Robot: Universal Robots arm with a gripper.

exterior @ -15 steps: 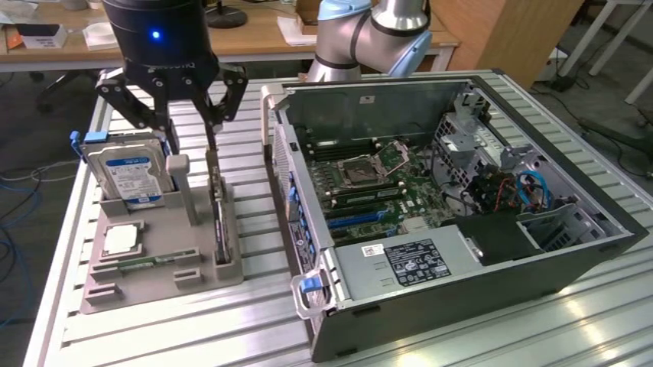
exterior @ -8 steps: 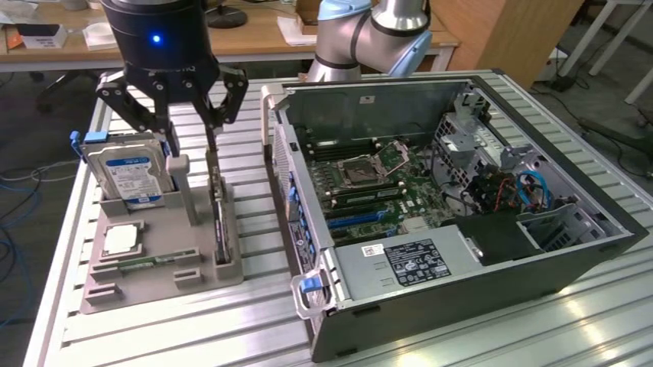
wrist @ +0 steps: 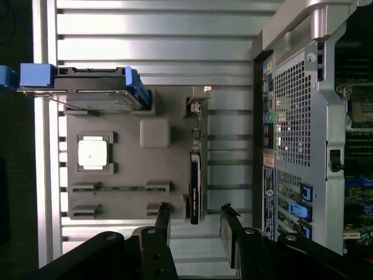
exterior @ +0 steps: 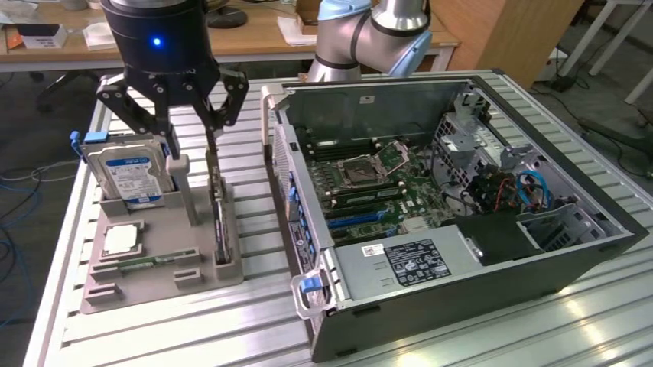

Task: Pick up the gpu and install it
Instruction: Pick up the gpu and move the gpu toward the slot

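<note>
– Slatted aluminium table (exterior: 204,329), a cluttered desk (exterior: 255,42) behind it. Where was the gpu?

– The gpu (wrist: 195,186) stood on its long edge in a slot along the grey tray's (wrist: 125,169) edge nearest the open computer case (wrist: 297,116). Its metal bracket (wrist: 199,104) was at the end toward the hard drive's side.

– How would it handle?

– Light and stiff, I'd judge, but fragile: a thin board with exposed parts on its faces. It looked best pinched across its thickness along the top edge, clear of the bracket, and lifted straight so the lower edge didn't bind in the slot.

– And the gripper?

– The gripper (wrist: 196,209) hung over the end of the card away from the bracket. Its fingers (wrist: 163,219) were spread wide, one to each side of the card's line, holding nothing. Whether either tip touched the card, I couldn't tell.

– What else sat on the tray?

– A hard drive (wrist: 87,87) stood upright at the corner diagonally across from the gripper. A square CPU chip (wrist: 93,154) lay flat toward the tray's far edge from the case.

– What was hard to make out?

– The card was seen edge-on, so both faces were hidden, and its lower edge was sunk in the slot. On the motherboard (exterior: 378,183), though, I could pick out a long blue expansion slot. The case ran off the wrist view's frame.
</note>
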